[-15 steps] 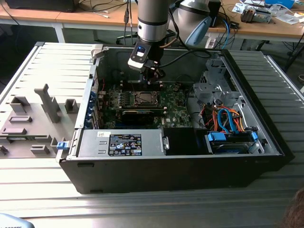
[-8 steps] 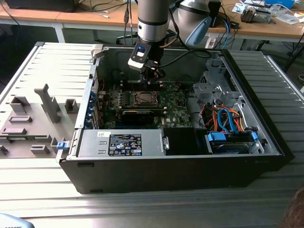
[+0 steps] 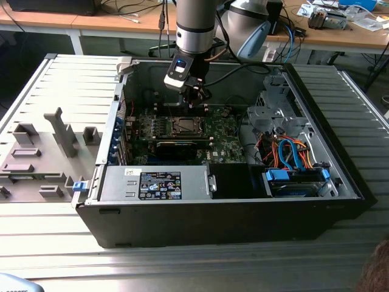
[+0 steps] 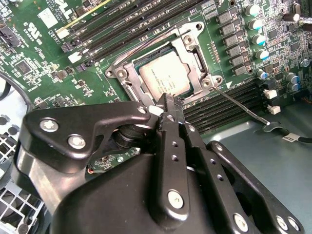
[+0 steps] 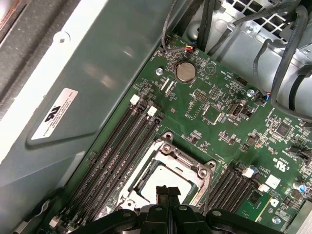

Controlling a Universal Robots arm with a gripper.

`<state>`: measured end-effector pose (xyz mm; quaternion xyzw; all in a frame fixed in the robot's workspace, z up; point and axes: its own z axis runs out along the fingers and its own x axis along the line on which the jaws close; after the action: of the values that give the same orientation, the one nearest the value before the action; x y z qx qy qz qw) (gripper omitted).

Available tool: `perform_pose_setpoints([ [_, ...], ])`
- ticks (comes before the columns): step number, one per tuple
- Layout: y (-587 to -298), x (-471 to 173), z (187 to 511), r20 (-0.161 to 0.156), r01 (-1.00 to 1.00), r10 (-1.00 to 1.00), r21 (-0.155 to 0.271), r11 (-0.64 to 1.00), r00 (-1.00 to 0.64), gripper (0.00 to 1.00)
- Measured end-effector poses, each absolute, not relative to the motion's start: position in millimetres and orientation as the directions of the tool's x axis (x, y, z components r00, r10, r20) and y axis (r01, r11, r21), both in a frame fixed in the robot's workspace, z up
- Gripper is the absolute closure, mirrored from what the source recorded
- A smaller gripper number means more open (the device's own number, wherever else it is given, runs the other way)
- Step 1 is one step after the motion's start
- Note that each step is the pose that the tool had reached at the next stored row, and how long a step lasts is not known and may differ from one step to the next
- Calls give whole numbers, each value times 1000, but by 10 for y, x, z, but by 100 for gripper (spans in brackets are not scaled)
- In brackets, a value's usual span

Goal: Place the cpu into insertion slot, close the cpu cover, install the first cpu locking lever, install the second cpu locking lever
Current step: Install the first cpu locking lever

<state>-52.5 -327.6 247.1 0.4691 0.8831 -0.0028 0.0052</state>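
The arm is reaching down into the open computer case (image 3: 231, 219), which is lying on its side on the ribbed tabletop (image 3: 61, 255). This leaves the green circuit board (image 4: 44, 58) facing up for work from above.

Taking the exterior view as a clock face, the gripper (image 3: 196, 97) is hanging close to twelve o'clock of the insertion slot (image 3: 182, 125). The long black card (image 3: 176, 147) is lying at six o'clock of it, and the bundle of blue and orange cables (image 3: 292, 152) at about four.

In both wrist views the fingers (image 4: 168, 109) are clenched together with nothing between them, making one narrow tip. I judge that this suits pushing on small hardware rather than picking anything up.

The cpu (image 4: 165, 78) is already sitting in the slot, its pale face showing through the cpu cover (image 4: 194, 57). The cover appears to be lying flat around the chip.

The closed tip is hovering above the cover, clear of it, probably to press there.

A thin locking lever (image 4: 242, 104) is angling out from a socket corner along the memory slots (image 4: 229, 100), and it looks unlatched.
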Motion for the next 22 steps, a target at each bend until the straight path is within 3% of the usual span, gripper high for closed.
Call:
perform_pose_setpoints([
  [22, -3276, -525, 2470, -12, 820, 820, 0, 573, -572, 89],
])
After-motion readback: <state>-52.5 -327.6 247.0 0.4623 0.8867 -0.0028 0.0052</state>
